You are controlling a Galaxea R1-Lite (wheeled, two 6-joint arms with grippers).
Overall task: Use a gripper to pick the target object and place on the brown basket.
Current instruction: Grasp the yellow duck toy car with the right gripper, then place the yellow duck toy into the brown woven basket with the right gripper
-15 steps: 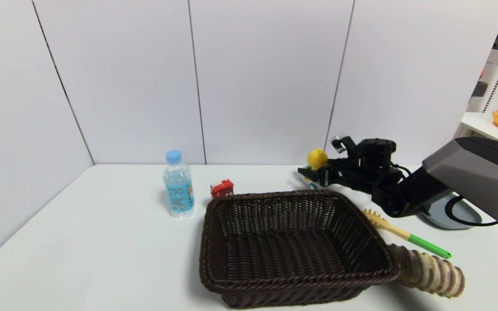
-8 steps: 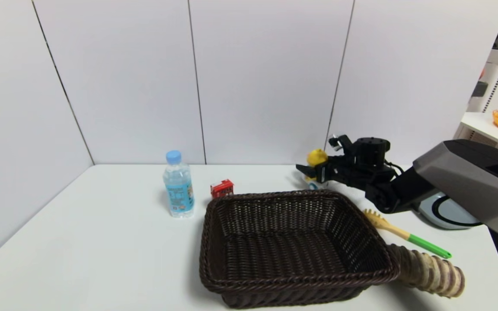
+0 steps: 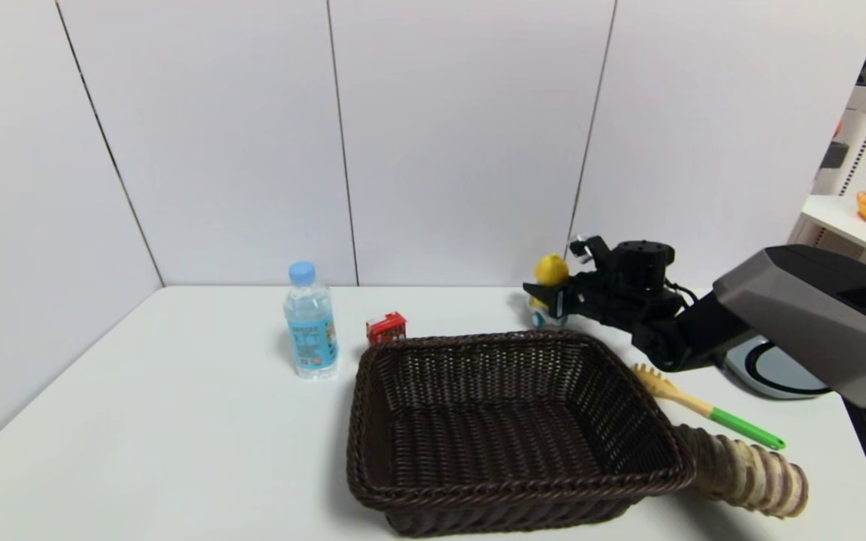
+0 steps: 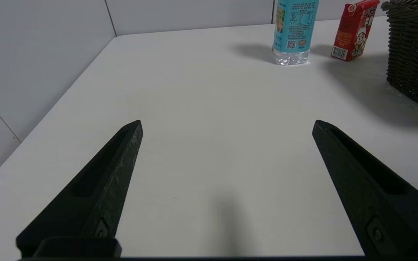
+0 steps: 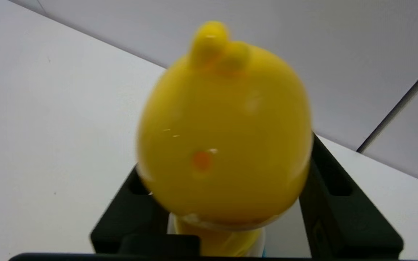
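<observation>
The yellow duck toy (image 3: 551, 269) on its white cart with blue wheels is behind the far right corner of the brown basket (image 3: 364, 398), standing on the table. My right gripper (image 3: 542, 297) is closing on it, its black fingers on either side of the body below the head. In the right wrist view the duck's round head (image 5: 223, 137) fills the space between the fingers (image 5: 339, 203) and hides their tips. My left gripper (image 4: 227, 123) is open and empty, low over bare table left of the basket (image 4: 416, 54); it does not show in the head view.
A water bottle (image 3: 310, 323) and a small red carton (image 3: 386, 327) stand left of the basket's far side. A yellow-and-green pasta fork (image 3: 704, 409), a grey plate (image 3: 775, 368) and a ribbed beige roll (image 3: 749, 473) lie right of the basket.
My right gripper has started to close on the duck, and the right forearm has drawn a little to the left. Nothing else has moved.
</observation>
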